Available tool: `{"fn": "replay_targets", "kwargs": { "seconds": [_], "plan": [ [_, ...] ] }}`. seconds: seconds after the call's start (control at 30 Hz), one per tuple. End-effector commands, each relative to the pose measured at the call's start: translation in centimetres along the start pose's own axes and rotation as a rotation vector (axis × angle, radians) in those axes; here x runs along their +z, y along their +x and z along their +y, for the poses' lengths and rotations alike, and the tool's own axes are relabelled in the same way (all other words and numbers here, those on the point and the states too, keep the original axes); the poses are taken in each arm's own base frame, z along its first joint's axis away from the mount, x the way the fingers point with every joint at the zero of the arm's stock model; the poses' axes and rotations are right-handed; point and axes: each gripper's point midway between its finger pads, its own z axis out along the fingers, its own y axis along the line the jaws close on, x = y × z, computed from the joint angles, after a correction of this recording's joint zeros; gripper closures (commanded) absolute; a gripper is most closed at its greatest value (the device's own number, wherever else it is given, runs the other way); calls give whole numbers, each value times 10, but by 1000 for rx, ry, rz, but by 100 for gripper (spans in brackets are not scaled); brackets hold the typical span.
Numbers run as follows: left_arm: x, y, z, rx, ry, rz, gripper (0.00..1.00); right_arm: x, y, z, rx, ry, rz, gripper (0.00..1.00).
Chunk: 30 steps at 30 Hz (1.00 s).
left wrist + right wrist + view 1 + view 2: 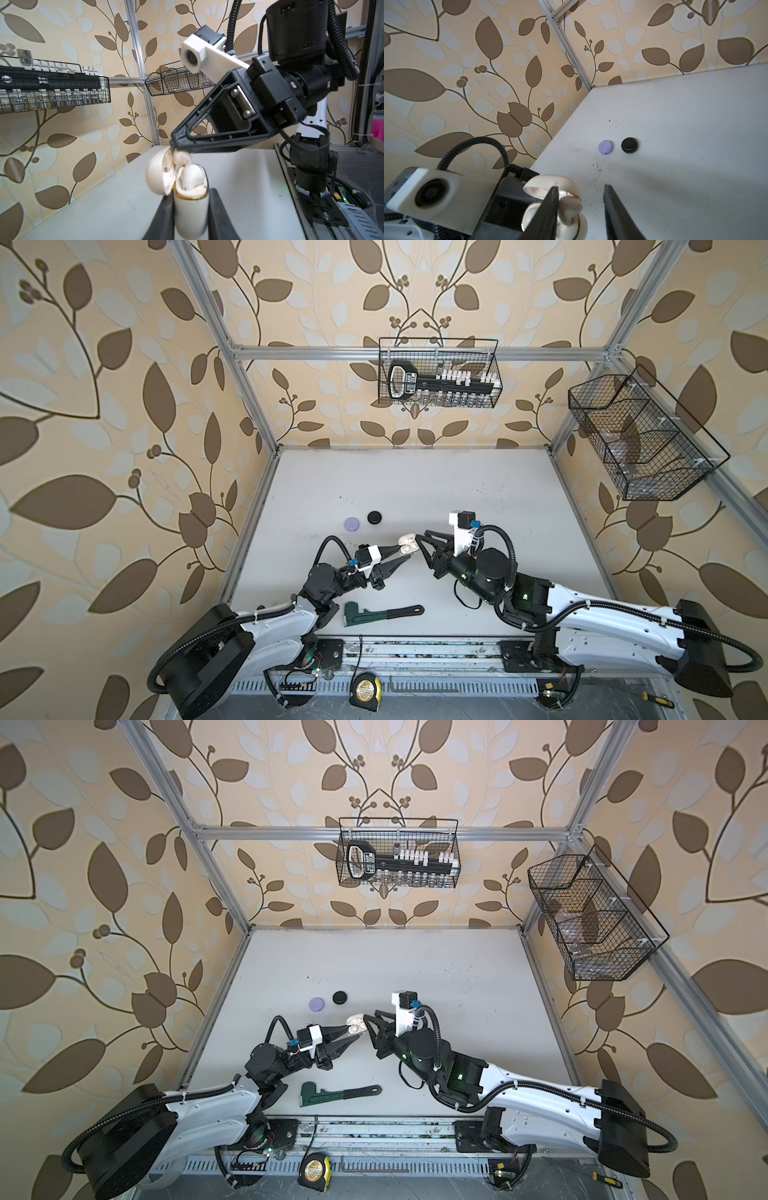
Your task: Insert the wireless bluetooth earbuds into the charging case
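While our left pincer point(191, 194) clenches the white case point(189, 218), lid open, one earbud point(191, 176) seated inside, we see our right pincer point(581, 187) spread apart just above, one finger touching a second earbud point(180, 156) at the case mouth.

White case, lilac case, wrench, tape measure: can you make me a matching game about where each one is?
Things:
1. white case
2. lilac case
3. wrench
4. tape measure

Places:
A. lying on the table, near its front edge
B. off the table, in front of it
C. clamped between the left fingers, lid open
D. shut, on the table beside the black case

Pairs: 1-C, 2-D, 3-A, 4-B.
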Motion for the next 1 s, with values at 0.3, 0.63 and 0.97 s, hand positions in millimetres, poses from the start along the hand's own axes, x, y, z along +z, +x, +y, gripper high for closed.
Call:
{"fn": "replay_targets", "kwargs": {
  "seconds": [0.3, 0.63, 0.97],
  "plan": [
    [1, -13, 5, 36, -33, -39, 100, -14, -10, 5, 9, 100, 53, 65],
    [0, -16, 4, 39, -30, -44, 100, -4, -5, 12, 2, 142, 93, 66],
    [0, -16, 3, 43, -23, -47, 100, 5, 0, 14, -20, 157, 121, 67]
  ]
}}
